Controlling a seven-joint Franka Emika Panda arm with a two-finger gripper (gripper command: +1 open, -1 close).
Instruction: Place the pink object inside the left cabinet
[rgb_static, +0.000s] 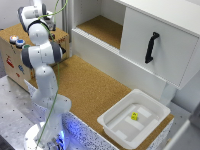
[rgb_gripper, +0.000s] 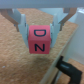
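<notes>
— Pink lettered block (rgb_gripper: 40, 40) fills my wrist view; is it secure?
— Yes, my tool (rgb_gripper: 41, 31) is clenched on its sides, carrying it above the cork. The left cabinet (rgb_static: 102, 27) lies ahead of the tool, not yet entered.

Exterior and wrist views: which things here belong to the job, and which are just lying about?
Job:
- pink block, held in the gripper
- left cabinet, open bay with cork floor

Lying about:
- white bin with a small yellow thing in it
- door with black handle
- wooden box
</notes>
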